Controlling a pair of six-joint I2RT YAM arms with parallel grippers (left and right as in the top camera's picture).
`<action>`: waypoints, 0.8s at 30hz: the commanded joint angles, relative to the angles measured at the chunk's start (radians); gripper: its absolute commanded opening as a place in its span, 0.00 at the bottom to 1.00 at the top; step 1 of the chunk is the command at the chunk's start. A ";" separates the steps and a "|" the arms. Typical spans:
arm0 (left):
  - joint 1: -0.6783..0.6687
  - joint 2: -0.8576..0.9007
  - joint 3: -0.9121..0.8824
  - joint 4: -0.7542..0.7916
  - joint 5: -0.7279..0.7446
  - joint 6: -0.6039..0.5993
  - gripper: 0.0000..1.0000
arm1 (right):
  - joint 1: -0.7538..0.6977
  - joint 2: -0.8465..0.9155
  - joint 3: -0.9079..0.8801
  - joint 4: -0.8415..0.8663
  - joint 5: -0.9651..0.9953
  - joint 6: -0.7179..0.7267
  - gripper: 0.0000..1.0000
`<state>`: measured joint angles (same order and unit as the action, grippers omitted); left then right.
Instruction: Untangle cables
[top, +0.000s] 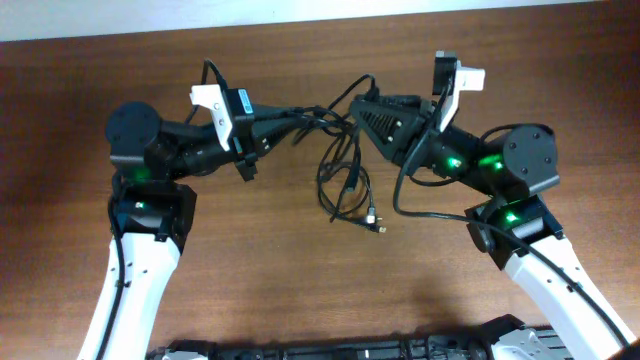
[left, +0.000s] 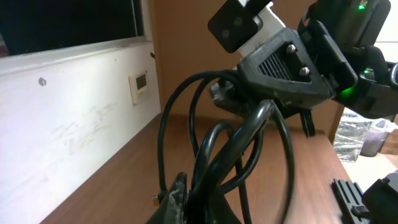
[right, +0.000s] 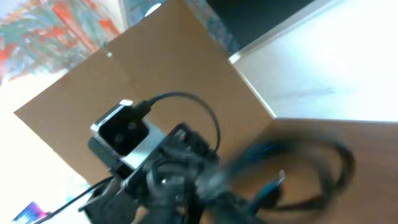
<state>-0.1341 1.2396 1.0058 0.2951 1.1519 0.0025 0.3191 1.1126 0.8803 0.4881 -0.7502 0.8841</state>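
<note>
- You're in an indoor room that looks like a robotics lab or office: two robot arms (top: 135, 275) work at a wood-grain desk (top: 250, 260).
- A white wall (left: 74, 130) beside the desk carries a small control panel (left: 138, 85), below a dark window (left: 62, 18).
- A brown board (right: 168, 56) and a colourful picture (right: 50, 31) show nearby.

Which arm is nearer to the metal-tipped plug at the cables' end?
Right. The right arm passes beside the plug; the left arm lies farther, beyond the cables.
</note>
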 joint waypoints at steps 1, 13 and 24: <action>0.004 -0.015 0.004 -0.008 -0.109 -0.013 0.00 | -0.005 -0.005 0.013 0.011 -0.121 -0.011 0.04; 0.006 -0.015 0.004 -0.133 -0.512 -0.014 0.11 | -0.066 0.046 0.013 -0.127 -0.423 -0.015 0.18; 0.006 -0.015 0.004 -0.510 -0.894 -0.009 0.99 | -0.174 0.080 0.013 -0.726 0.074 -0.291 0.63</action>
<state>-0.1341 1.2285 1.0096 -0.1349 0.4179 -0.0082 0.1463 1.1973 0.8913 -0.1818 -0.8032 0.6682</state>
